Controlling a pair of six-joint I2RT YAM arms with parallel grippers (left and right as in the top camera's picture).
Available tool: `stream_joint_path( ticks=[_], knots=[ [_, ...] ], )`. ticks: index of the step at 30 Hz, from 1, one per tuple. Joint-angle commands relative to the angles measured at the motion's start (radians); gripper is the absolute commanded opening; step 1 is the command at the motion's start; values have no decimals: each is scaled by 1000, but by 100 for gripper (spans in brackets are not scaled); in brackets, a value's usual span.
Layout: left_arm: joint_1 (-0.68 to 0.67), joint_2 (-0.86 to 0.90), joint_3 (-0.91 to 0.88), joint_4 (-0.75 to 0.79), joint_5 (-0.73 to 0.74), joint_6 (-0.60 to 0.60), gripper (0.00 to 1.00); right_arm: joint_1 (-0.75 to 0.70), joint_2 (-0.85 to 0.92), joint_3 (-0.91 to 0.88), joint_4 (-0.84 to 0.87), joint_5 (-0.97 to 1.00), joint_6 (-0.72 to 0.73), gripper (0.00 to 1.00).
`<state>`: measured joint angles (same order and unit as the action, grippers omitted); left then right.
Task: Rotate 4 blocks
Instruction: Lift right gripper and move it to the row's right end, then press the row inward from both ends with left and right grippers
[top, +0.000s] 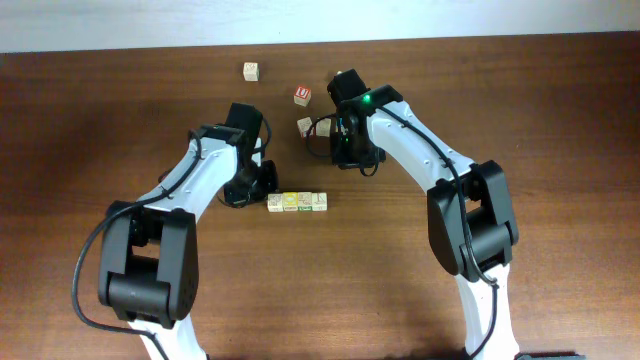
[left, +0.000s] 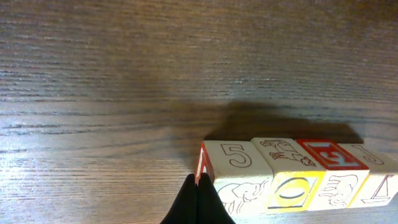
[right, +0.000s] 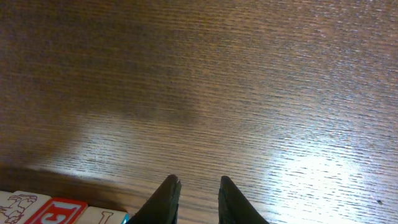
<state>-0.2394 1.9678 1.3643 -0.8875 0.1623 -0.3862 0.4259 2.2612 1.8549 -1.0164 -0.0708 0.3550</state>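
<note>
- Overhead: I see the row of 4 blocks (top: 297, 203) lying side by side mid-tabletop (top: 560, 90), between my 2 arms.
- Overhead: farther back, apart from the row, sit a pale cube (top: 250, 71), a red-faced cube (top: 303, 95), and a second pale cube (top: 305, 126) beside the right arm.
- Left wrist: the left fingers (left: 189, 208) are pressed together with nothing between them, tips against the row's left end block.
- Left wrist: top faces read "5", an animal drawing, a white letter on red I can't make out, and a cut-off outline letter. Front faces show an elephant, an "O" on yellow, another animal and a partial mark.
- Right wrist: the right fingers (right: 166, 199) stand slightly spread over bare wood, pinching nothing, with the row at the lower left corner.
</note>
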Motion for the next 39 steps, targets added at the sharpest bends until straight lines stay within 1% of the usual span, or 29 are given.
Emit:
stream_joint_path(
  ticks=[1, 3, 4, 6, 7, 9, 10, 12, 13, 15, 16, 18, 22, 23, 24, 26, 30, 33, 39],
  knots=[
    [-1, 5, -5, 19, 14, -9, 0, -2, 13, -6, 1, 13, -7, 23],
    [-1, 5, -5, 32, 11, -9, 0, -2, 13, -6, 0, 12, -7, 21],
    [-1, 5, -5, 40, -3, -8, 0, -2, 13, -6, -2, 11, -7, 12],
    [2, 5, 14, 40, -34, 32, 0, -2, -2, -3, -9, 0, -7, 7],
    [15, 3, 68, 5, -58, 67, 0, -5, -46, -3, -16, 0, -7, 6],
    [45, 0, 177, -88, -96, 71, 0, -11, -119, -3, -31, -10, -8, 6],
    [56, -1, 220, -126, -96, 92, 0, -15, -156, -3, -43, -26, -9, 6],
    [84, -1, 378, -278, -96, 155, 0, -25, -284, -3, -101, -122, -38, 4],
    [91, -1, 426, -342, -101, 158, 0, -27, -340, -3, -135, -136, -37, 4],
    [101, -6, 441, -433, -103, 158, 0, -28, -418, -5, -195, -128, -44, 5],
    [105, -6, 420, -431, -103, 157, 0, -28, -419, -6, -207, -128, -48, 5],
    [107, -6, 362, -382, -94, 155, 0, -29, -414, -76, -159, -139, -48, 5],
    [114, -12, 236, -264, -71, 117, 0, -76, -414, -338, 85, -293, 2, 4],
    [124, -19, 192, -219, -42, 111, 0, -108, -414, -429, 166, -357, 2, 4],
    [138, -22, 132, -144, 28, 112, 0, -134, -413, -496, 233, -402, 6, 4],
    [151, -21, 55, -41, 118, 112, 0, -153, -401, -570, 324, -434, 28, 4],
    [149, -10, -75, 106, 213, 158, 0, -136, -338, -600, 365, -449, 82, 4],
    [135, -2, -75, 114, 219, 200, 0, -130, -313, -600, 378, -462, 119, 4],
    [71, -1, -76, 117, 219, 201, 0, -97, -277, -600, 419, -457, 186, 4]
  ],
)
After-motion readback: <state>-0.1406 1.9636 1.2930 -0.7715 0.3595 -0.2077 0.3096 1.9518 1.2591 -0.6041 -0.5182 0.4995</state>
